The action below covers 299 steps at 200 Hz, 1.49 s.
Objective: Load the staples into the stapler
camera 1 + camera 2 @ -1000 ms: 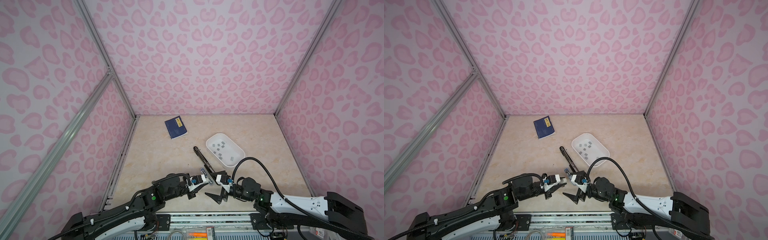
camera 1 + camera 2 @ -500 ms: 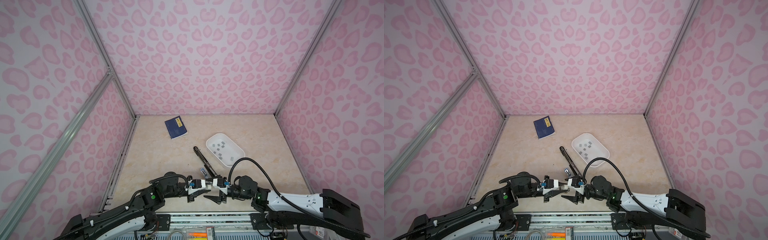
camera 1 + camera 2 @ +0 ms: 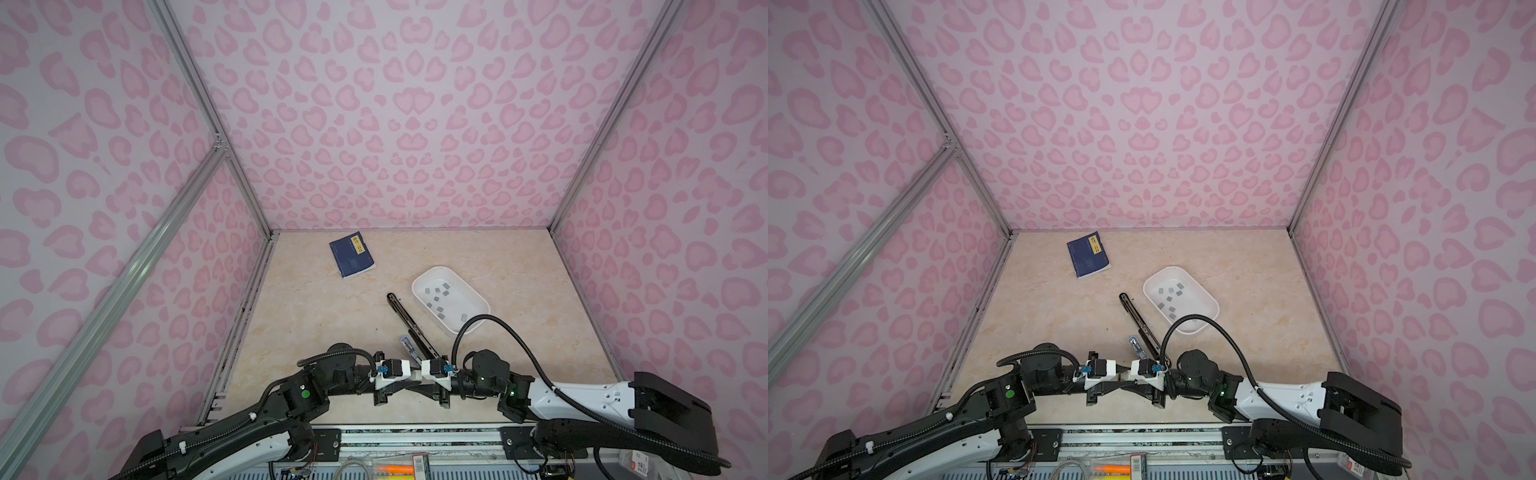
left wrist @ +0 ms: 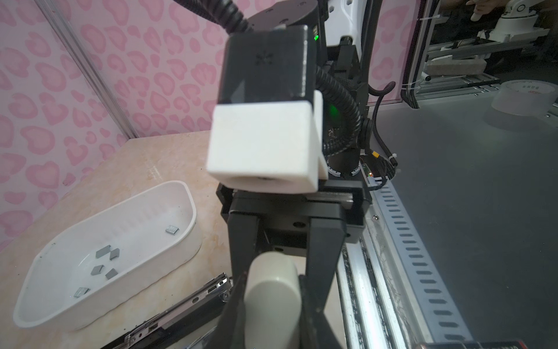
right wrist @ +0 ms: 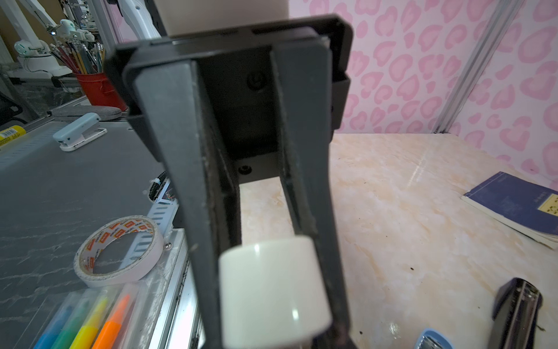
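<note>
The left gripper point(image 3: 412, 380) is clamped on a cream rounded piece point(image 5: 271, 290). The right gripper point(image 3: 1124, 380) closely flanks it, grip unclear. The staples point(image 3: 437, 298) lie in the white tray point(image 3: 419, 279), two o'clock from both grippers.

Both top views look down; wrist views face each other.

Bright, even lighting is recorded throughout. Glare is noted on the table point(image 5: 418, 169). The stapler point(image 5: 511, 317) is in focus.

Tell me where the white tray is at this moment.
In both top views the white tray lies right of centre, just right of the stapler.
</note>
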Tool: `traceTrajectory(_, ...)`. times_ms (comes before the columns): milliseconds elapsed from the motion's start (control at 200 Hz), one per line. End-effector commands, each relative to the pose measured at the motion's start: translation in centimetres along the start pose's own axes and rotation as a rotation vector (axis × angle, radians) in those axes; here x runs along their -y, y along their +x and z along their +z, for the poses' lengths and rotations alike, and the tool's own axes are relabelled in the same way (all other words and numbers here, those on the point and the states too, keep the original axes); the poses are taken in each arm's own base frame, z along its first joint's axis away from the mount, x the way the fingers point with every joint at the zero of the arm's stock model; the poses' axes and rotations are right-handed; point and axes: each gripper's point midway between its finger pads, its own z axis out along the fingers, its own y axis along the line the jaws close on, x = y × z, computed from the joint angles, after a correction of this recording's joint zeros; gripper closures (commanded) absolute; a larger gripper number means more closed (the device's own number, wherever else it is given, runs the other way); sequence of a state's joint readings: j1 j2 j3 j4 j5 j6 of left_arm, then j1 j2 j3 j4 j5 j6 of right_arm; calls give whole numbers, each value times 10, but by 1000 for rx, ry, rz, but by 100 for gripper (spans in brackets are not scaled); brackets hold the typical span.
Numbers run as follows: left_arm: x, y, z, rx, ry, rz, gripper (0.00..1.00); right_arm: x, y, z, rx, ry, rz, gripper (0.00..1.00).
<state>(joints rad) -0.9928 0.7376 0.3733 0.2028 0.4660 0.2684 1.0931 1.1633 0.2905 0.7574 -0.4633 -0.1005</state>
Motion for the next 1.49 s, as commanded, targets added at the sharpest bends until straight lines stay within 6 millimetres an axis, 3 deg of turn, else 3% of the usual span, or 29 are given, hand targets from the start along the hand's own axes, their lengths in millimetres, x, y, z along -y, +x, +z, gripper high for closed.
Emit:
traceTrajectory(0,-5,-14,-1,45,-20,18,96,7,-13,1,48,34,23,76)
traceTrajectory(60,-7,-15,-1,47,-32,14,93,8,-13,1,48,37,33,76)
traceTrajectory(245,-20,-16,-7,72,-125,-10,53,15,-13,-1,44,98,64,77)
traceTrajectory(495,-46,-19,-28,117,-324,-30,35,44,8,-6,-41,302,164,77)
traceTrajectory(505,-47,-19,-29,119,-333,-30,22,44,8,-6,-44,307,169,77)
traceTrajectory(510,-47,-19,-29,121,-337,-31,11,45,9,-6,-46,311,172,77)
traceTrajectory(525,-49,-19,-31,123,-353,-31,0,45,11,-6,-53,318,179,77)
traceTrajectory(685,-88,-12,-66,156,-651,-101,2,53,21,-3,-120,395,257,79)
traceTrajectory(805,-127,6,-118,199,-1015,-257,2,64,35,2,-211,491,339,79)
traceTrajectory(915,-139,16,-148,222,-1171,-330,2,72,50,9,-315,557,407,82)
traceTrajectory(1255,-147,28,-178,250,-1339,-403,3,77,94,42,-589,623,458,86)
traceTrajectory(1490,-152,30,-177,209,-1372,-419,2,86,109,60,-671,652,439,83)
